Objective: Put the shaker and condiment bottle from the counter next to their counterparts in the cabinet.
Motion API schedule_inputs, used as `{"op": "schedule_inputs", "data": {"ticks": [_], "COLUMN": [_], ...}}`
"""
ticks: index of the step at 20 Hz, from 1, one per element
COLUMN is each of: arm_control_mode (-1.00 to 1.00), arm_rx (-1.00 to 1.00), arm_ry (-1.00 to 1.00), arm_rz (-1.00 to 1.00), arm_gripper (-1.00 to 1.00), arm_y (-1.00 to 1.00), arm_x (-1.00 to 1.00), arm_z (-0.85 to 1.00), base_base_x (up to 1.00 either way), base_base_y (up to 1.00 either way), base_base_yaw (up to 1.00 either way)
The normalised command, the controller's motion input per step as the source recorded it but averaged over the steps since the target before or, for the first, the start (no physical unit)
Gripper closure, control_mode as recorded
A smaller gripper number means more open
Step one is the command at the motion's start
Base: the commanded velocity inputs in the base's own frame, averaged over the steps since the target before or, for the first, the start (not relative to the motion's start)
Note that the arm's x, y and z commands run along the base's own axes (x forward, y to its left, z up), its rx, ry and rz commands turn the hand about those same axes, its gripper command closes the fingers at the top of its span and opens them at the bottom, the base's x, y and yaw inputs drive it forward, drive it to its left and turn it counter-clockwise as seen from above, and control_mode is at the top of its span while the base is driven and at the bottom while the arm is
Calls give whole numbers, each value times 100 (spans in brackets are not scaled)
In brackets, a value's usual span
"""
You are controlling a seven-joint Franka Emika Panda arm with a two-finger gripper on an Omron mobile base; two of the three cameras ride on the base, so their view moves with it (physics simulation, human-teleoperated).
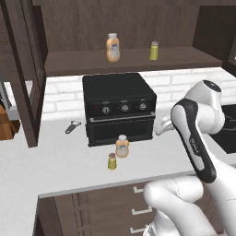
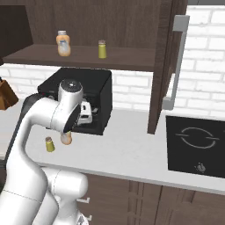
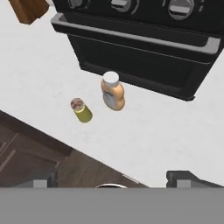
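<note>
The counter (image 1: 55, 166) is seen first, a broad pale top spread above dark brown drawers (image 1: 110, 209) with pale handles. Above it the cabinet (image 1: 129, 27) is shown, dark wood with one long plank shelf (image 1: 83, 62). On the counter, against the white brick wall, a black toaster oven (image 1: 119, 108) is parked with three knobs along its front. To the right in the right base view, a black cooktop (image 2: 195, 145) is set into the counter. The white arm (image 1: 198, 138) is raised over the counter's front edge, and the hand (image 2: 85, 113) is held in front of the oven, above the counter; its two dark fingertips (image 3: 183, 177) are spread well apart at the bottom of the hand view, with nothing between them.

Now the smaller things. The condiment bottle (image 1: 122, 146) is stood upright on the counter just in front of the oven door. The shaker (image 1: 112, 161) is placed just beside it, nearer the counter's edge and slightly left in the left base view, the two apart and not touching. Up on the shelf, the matching bottle (image 1: 113, 47) and the matching shaker (image 1: 154, 50) are stood upright, well apart from one another. A small dark tool (image 1: 72, 126) is left lying on the counter to the oven's left.
</note>
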Motion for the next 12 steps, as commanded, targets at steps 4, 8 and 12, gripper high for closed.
{"op": "schedule_inputs", "data": {"ticks": [4,8,12], "arm_control_mode": [-100,-100,-100], "arm_rx": [17,12,5], "arm_ry": [-1,-10,-11], "arm_rz": [16,16,11], "arm_gripper": [-100,-100,-100], "arm_y": [-3,-3,0], "arm_x": [0,-3,-10], "arm_z": [-57,-59,-42], "base_base_x": [0,0,0], "base_base_y": [0,0,0], "base_base_yaw": [0,0,0]}}
